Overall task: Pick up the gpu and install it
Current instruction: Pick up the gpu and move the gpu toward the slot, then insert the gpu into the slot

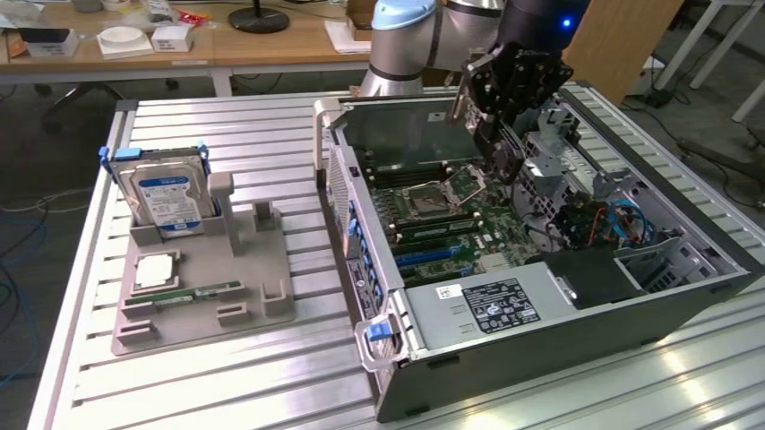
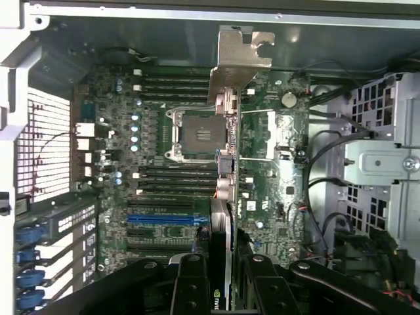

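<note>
At nine o'clock in the exterior view, the hard drive [image 1: 167, 199] is standing upright in the grey holder [image 1: 239, 269], with a memory stick [image 1: 197, 293] lying at its six o'clock. At the holder's three o'clock, the open computer case [image 1: 538, 313] is lying on its side. Over it, my gripper [image 1: 500, 148] is pinching the graphics card [image 2: 225, 164] on edge over the motherboard [image 2: 157, 197], beside the processor socket [image 2: 197, 134].

even overhead room light, moderate brightness.
glare streaks on the slatted table [image 1: 687, 363]; computer case [image 1: 526, 349] interior lies in shadow; vent grille [image 2: 49, 151] washed out.
</note>
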You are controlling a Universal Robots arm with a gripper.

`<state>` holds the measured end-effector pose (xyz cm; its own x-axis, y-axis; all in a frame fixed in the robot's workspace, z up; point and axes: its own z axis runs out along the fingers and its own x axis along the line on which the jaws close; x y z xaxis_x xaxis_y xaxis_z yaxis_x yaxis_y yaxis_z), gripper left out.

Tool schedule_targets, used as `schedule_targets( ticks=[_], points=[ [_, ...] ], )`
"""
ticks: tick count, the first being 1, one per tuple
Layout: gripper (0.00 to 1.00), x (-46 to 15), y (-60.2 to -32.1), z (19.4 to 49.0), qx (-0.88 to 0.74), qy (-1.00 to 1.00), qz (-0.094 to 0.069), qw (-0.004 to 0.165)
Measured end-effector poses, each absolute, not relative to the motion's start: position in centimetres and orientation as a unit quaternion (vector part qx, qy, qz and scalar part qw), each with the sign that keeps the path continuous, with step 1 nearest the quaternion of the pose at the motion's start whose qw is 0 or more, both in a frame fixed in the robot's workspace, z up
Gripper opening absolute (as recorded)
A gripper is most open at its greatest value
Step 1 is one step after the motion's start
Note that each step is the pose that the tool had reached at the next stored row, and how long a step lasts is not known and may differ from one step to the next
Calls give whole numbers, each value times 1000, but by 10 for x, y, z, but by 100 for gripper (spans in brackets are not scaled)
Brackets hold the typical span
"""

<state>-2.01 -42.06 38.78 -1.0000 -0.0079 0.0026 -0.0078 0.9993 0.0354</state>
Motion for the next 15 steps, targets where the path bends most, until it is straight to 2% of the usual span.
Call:
schedule_targets(
  ticks=[15],
  points=[
    [26,-4,-421,387,4,-1000,-18,2]
  ],
)
